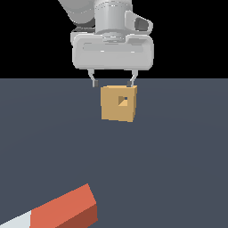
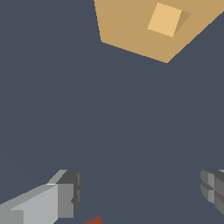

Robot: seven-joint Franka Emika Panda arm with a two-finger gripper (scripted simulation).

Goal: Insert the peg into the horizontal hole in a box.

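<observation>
While the gripper [image 1: 112, 83] hangs spread and empty above the box [image 1: 118, 104], the peg [image 1: 58, 212] lies well apart near the exterior view's lower left, so a skewed or off-centre pinch could jam it at the hole [image 1: 122, 100].

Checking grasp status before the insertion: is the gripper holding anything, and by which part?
Nothing is held. The gripper is open and empty; the peg lies on the floor, apart from it.

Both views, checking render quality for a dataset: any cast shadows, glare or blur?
Exterior view: flat shading, no cast shadow under the box or peg, edges crisp though jagged. Wrist view: the same, no glare or blur; the box is cropped.
</observation>
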